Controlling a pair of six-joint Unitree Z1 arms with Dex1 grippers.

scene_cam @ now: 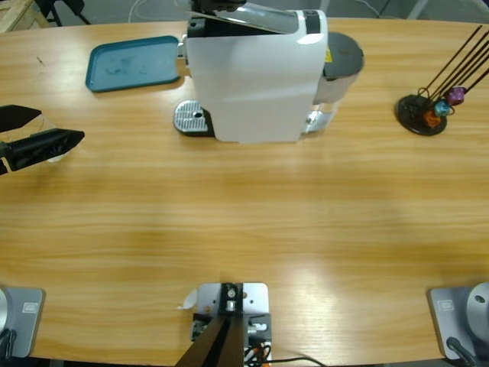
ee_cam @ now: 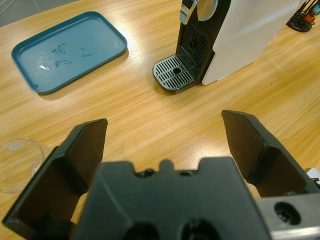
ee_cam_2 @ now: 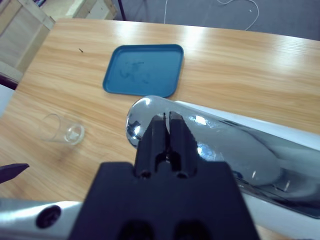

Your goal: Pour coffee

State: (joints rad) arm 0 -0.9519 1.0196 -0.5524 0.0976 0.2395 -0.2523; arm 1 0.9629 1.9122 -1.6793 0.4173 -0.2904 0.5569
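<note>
Overhead: left gripper (scene_cam: 46, 130) at the tabletop's left edge, jaws spread near an empty glass (scene_cam: 52, 157); no coffee seen.
Left wrist: glass (ee_cam: 17, 162) just beside the left jaw. Likely light, slick, fragile; grip mid-wall.
Right wrist: right gripper (ee_cam_2: 169, 131), jaws closed on the coffee machine's chrome lever (ee_cam_2: 215, 150).
</note>
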